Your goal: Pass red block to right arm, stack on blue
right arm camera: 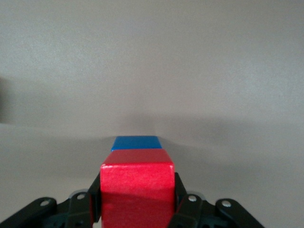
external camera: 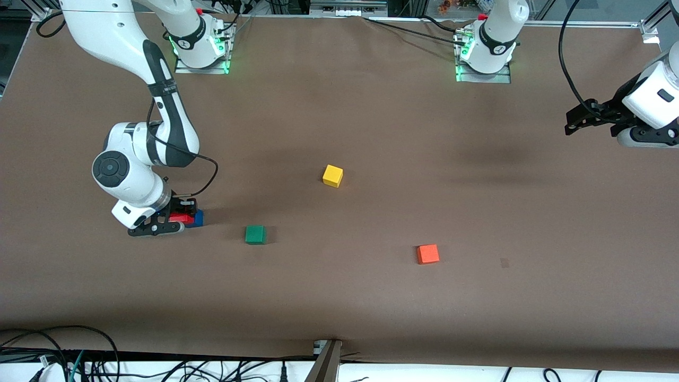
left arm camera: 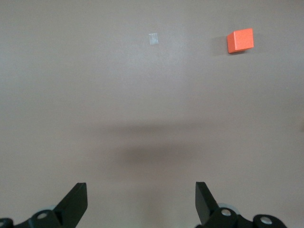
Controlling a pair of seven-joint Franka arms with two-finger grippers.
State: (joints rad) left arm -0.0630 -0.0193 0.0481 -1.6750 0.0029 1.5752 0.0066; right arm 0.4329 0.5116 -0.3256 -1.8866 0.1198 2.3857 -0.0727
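Observation:
The red block [external camera: 182,217] [right arm camera: 137,178] sits clamped between the fingers of my right gripper [external camera: 176,217] [right arm camera: 137,202], which is shut on it, low at the right arm's end of the table. The blue block [external camera: 198,218] [right arm camera: 136,143] lies on the table right against the red one, its top showing just past the red block's upper edge. Whether the two touch, I cannot tell. My left gripper [external camera: 569,123] [left arm camera: 141,202] hangs open and empty, high over the left arm's end of the table.
A green cube [external camera: 255,234] lies near the blue block, toward the table's middle. A yellow cube [external camera: 332,175] sits mid-table. An orange-red cube [external camera: 427,254] [left arm camera: 240,40] lies nearer the front camera, with a small tape mark [external camera: 504,262] [left arm camera: 153,39] beside it.

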